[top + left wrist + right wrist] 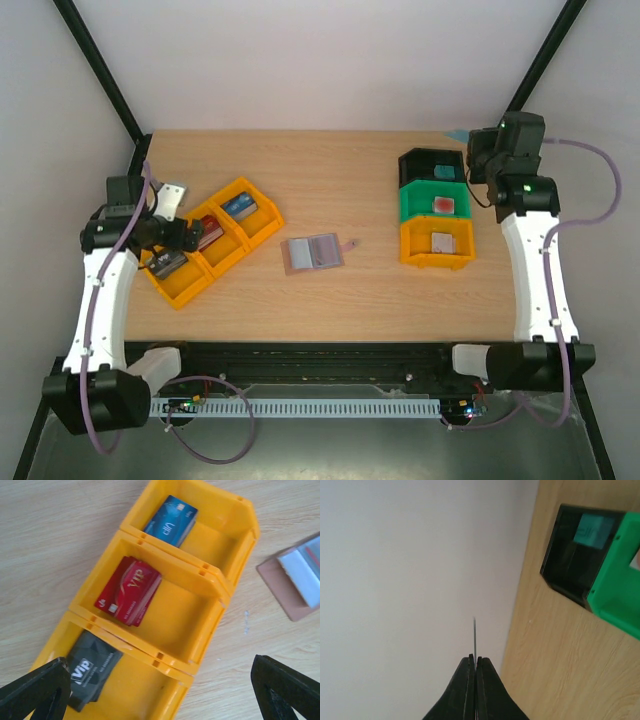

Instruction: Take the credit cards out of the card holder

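left gripper (pixel 160 694) over bins (pixel 202 571) (jaws apart)

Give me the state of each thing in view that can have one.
card holder: open, lying flat on the table.
left gripper: fingers open, holding nothing, above the yellow bins.
right gripper: fingers shut on a thin sliver, perhaps a card edge-on.
black bin: holds a teal card.

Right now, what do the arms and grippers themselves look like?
Both arms, left arm and right arm, have white curved links with black joints and bases; a purple-grey cable runs along each. The right one shows green lights. The left gripper and right gripper have black wedge-shaped fingers.
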